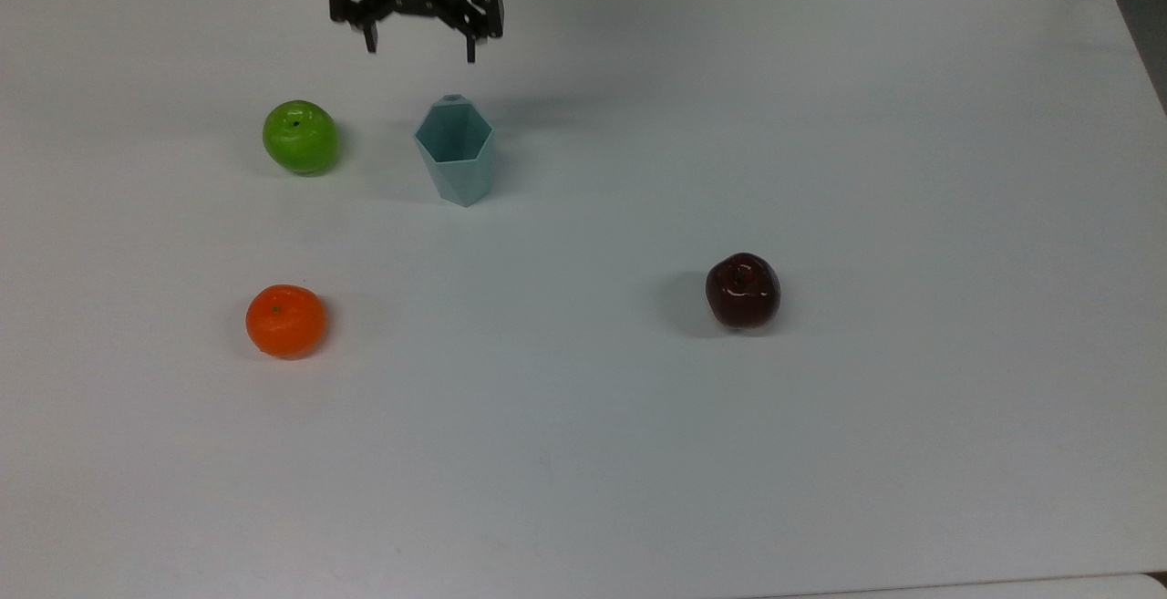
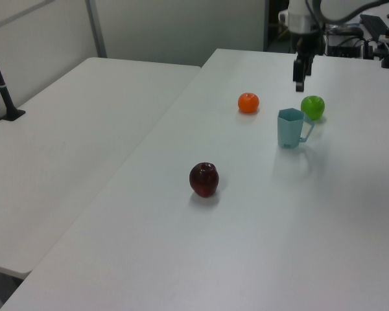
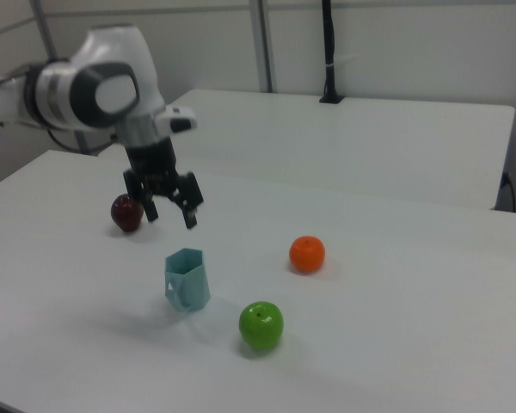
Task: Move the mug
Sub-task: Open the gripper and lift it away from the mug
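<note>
3 fruits surround the mug (image 1: 456,151); claw (image 1: 419,45) spread above.

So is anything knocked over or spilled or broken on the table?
No, nothing stands out. The mug stands upright on the white table, and the green apple, the orange and the dark red apple sit whole, each apart from the others. The gripper hangs open above the table, holding nothing.

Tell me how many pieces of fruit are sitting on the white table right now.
3. In the top view, a green apple sits left of the mug, an orange lies nearer the bottom edge below the green apple, and a dark red apple sits alone to the right.
</note>
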Available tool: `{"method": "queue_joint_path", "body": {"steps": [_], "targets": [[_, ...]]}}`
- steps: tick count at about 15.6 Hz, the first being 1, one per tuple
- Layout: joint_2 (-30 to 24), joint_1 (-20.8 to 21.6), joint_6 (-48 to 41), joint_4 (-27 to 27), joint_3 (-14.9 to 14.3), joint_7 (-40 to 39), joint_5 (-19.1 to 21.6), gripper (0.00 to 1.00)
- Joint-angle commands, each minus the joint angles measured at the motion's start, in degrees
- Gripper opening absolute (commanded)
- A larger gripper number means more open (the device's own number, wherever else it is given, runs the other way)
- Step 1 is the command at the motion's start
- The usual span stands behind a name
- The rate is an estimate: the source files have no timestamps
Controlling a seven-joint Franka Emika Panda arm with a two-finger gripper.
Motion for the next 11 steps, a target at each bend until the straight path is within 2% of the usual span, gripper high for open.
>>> {"method": "queue_joint_path", "body": {"steps": [1,4,11], "targets": [[-1.08,-1.13,-7.49,5.77,0.65,0.16,0.73,1.00],[-1.08,-3.50,-8.47,9.29,0.30,-2.49,4.95,1.00],[-1.17,-4.91,-8.91,10.62,-0.40,-4.43,5.13,1.00]]}}
